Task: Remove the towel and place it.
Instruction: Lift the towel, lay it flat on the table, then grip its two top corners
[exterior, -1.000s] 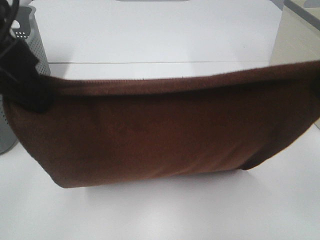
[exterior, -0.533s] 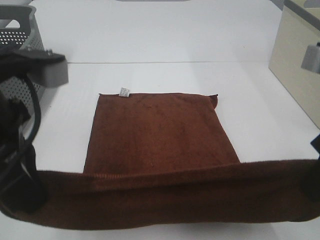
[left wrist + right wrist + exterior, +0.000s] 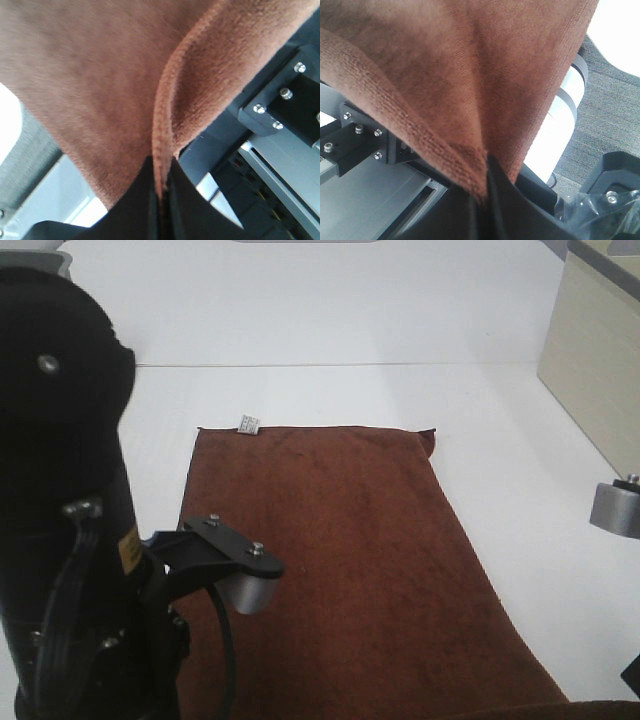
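The dark brown plush towel (image 3: 350, 560) lies spread flat on the white table, its small white tag (image 3: 249, 423) at the far short edge. Its near end runs off the bottom of the exterior view. My left gripper (image 3: 161, 192) is shut on a hemmed corner of the towel (image 3: 100, 75). My right gripper (image 3: 482, 197) is shut on the other near corner of the towel (image 3: 470, 65). In the exterior view the left arm (image 3: 70, 520) fills the left side and both grippers are below the frame.
A beige box (image 3: 600, 370) stands at the right edge of the table. The right arm's wrist part (image 3: 615, 508) shows at the right edge. The grey basket is hidden behind the left arm.
Both grippers have drawn the towel's near edge toward the camera and down, out of the exterior frame. The towel went from hanging taut to lying spread on the table.
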### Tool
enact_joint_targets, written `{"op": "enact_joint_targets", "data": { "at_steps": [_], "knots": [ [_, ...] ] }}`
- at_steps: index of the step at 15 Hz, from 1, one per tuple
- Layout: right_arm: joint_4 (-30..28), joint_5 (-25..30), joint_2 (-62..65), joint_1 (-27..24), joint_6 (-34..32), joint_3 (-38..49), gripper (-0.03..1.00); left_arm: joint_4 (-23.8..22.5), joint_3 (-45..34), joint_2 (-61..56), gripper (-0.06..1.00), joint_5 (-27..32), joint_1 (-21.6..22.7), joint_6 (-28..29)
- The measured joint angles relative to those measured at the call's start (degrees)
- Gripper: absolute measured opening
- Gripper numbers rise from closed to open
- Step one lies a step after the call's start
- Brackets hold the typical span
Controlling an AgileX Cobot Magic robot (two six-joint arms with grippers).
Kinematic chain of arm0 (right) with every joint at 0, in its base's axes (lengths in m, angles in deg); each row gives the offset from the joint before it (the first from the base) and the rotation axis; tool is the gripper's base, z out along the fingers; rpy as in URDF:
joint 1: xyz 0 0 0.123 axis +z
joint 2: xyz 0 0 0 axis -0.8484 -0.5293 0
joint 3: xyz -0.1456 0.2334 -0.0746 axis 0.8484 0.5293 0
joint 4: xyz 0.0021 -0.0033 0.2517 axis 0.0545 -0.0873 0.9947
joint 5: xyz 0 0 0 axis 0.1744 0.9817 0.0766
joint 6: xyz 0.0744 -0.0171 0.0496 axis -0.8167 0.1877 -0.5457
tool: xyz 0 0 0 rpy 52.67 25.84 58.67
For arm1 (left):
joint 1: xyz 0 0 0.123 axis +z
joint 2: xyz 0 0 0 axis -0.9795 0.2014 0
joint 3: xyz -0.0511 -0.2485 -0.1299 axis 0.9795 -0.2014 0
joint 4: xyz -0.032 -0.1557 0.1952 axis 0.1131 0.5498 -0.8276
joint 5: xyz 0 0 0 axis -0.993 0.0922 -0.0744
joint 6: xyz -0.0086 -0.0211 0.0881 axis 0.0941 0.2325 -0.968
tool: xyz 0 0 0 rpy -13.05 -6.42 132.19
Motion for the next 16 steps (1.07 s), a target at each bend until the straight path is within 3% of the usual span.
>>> {"op": "enact_joint_targets", "data": {
  "at_steps": [5,12,14,15,16],
  "knots": [
    [0.1,-0.1,0.0,0.0,2.2,0.8,0.05,4.1,0.0,5.4,0.00,-0.5,-3.3,0.3],
    [4.2,-0.1,0.0,0.0,4.9,2.6,0.22,9.1,0.0,5.7,0.01,-4.5,-3.6,0.3],
    [4.6,-0.1,0.0,0.0,5.1,2.6,0.36,10.0,0.0,5.7,0.13,-6.1,-3.6,0.3],
    [4.7,-0.1,0.0,0.0,4.9,2.6,0.48,10.1,0.0,5.7,0.26,-7.0,-3.6,0.6],
    [4.7,0.0,0.0,0.0,4.6,2.6,0.61,10.4,0.0,5.7,0.45,-8.0,-3.6,1.7]
  ]
}}
